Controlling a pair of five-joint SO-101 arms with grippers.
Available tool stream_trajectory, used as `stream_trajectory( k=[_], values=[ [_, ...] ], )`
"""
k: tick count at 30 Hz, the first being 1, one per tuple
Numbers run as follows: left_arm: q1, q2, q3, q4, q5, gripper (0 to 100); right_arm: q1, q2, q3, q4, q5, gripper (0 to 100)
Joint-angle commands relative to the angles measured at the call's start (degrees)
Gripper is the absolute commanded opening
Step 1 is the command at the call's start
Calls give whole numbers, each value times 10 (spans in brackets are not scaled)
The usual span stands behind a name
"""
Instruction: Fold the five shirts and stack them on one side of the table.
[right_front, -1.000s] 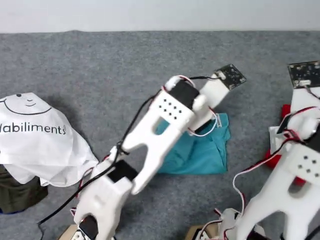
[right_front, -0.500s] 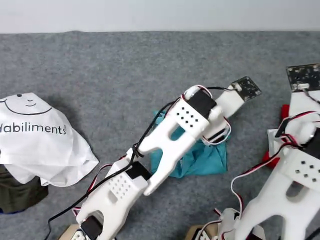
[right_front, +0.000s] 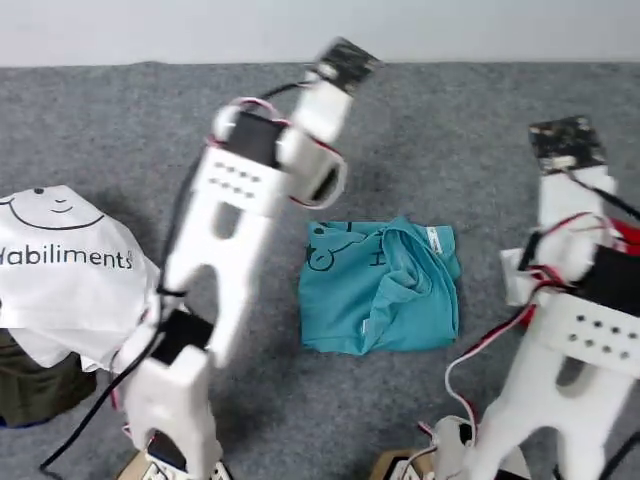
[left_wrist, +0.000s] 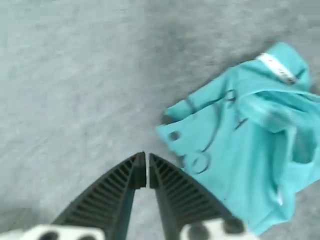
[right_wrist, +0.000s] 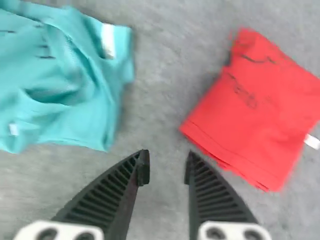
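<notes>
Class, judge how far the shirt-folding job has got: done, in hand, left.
Done: the red shirt lies folded at one side. In hand: the teal shirt is roughly folded mid-table, not stacked; the left gripper is shut and the right gripper open, both empty. Left: the white shirt and the dark garment by it lie crumpled.

Left end effector (left_wrist: 146, 172) jaws together, empty; right end effector (right_wrist: 165, 170) jaws apart, empty; both aimed downward.
</notes>
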Motion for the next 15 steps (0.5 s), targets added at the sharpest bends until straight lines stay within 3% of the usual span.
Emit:
stream_trajectory(
  k=[1,9,15],
  values=[
    [-55,-88,40,13,-7,5,-88,17,8,-47,-55,18],
    [-178,-163,140,13,-5,5,-267,155,18,-140,-107,9],
    [-243,-185,175,12,-4,5,-342,241,21,-180,-106,9]
  ],
)
